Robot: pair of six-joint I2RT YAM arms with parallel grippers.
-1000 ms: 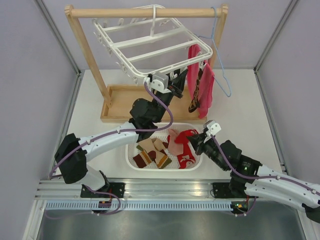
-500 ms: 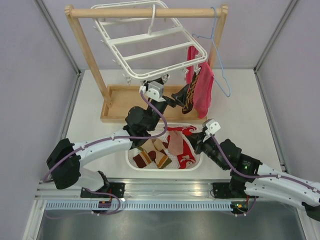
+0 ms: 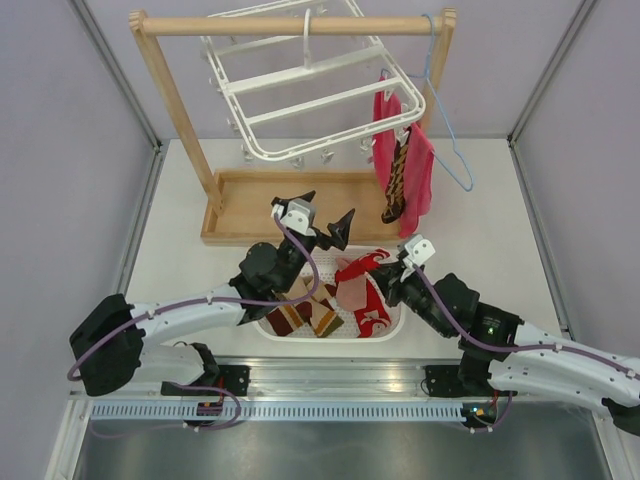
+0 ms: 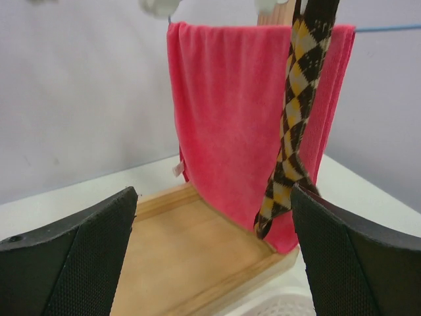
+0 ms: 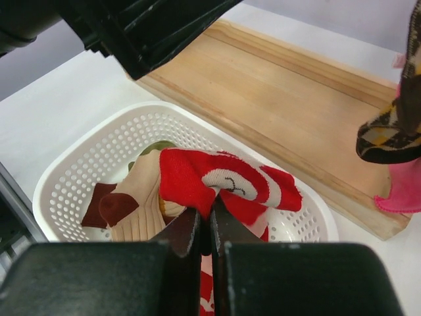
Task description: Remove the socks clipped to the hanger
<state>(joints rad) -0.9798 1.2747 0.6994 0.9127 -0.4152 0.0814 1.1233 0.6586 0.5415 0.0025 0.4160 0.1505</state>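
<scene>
The white hanger [image 3: 310, 90] hangs from the wooden rack's top bar. One brown-and-cream diamond sock [image 3: 397, 180] [image 4: 293, 112] still dangles from a clip at its right end, against the pink cloth [image 3: 420, 175] [image 4: 230, 112]. My left gripper [image 3: 322, 214] [image 4: 214, 263] is wide open and empty, short of that sock and above the rack's base. My right gripper [image 3: 388, 278] [image 5: 205, 227] is shut on a red sock with white marks [image 3: 362, 268] [image 5: 223, 181], over the white basket [image 3: 262, 322] [image 5: 72, 171]. Several socks [image 3: 305, 303] lie in the basket.
The wooden rack's base tray [image 3: 245, 205] [image 4: 191, 257] lies behind the basket, with its posts at the left and right. A thin light-blue wire hanger [image 3: 447, 150] hangs at the bar's right end. Grey walls close in the table on both sides.
My left gripper opened, let go of the white hanger and drew back down toward the basket. The hanger swung back up. The right gripper kept hold of the red sock.
</scene>
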